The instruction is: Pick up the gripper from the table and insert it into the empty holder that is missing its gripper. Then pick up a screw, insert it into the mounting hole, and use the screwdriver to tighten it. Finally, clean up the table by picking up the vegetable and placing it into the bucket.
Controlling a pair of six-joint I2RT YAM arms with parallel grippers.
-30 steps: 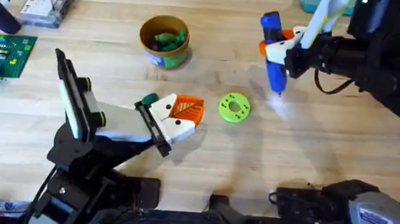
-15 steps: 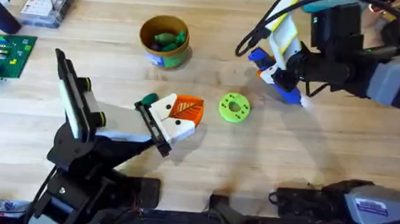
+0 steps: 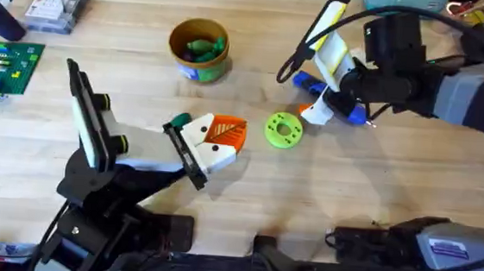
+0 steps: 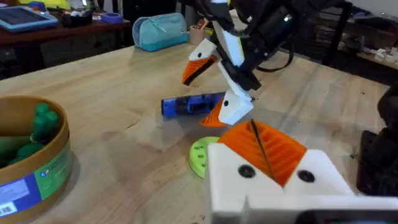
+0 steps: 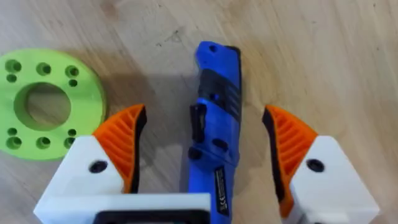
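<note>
Straddling the blue screwdriver (image 5: pixel 214 137) – right gripper (image 5: pixel 205 155) jaws released; left gripper (image 4: pixel 267 168) state – can't tell.

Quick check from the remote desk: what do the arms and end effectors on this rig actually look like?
Both end effectors have white blocky fingers with orange ribbed pads and dark screw heads: the left end effector and the right end effector. The arms are black and grey; the left arm carries a grey-white link, and the right arm trails black cables with a yellow and white part at its wrist.
</note>
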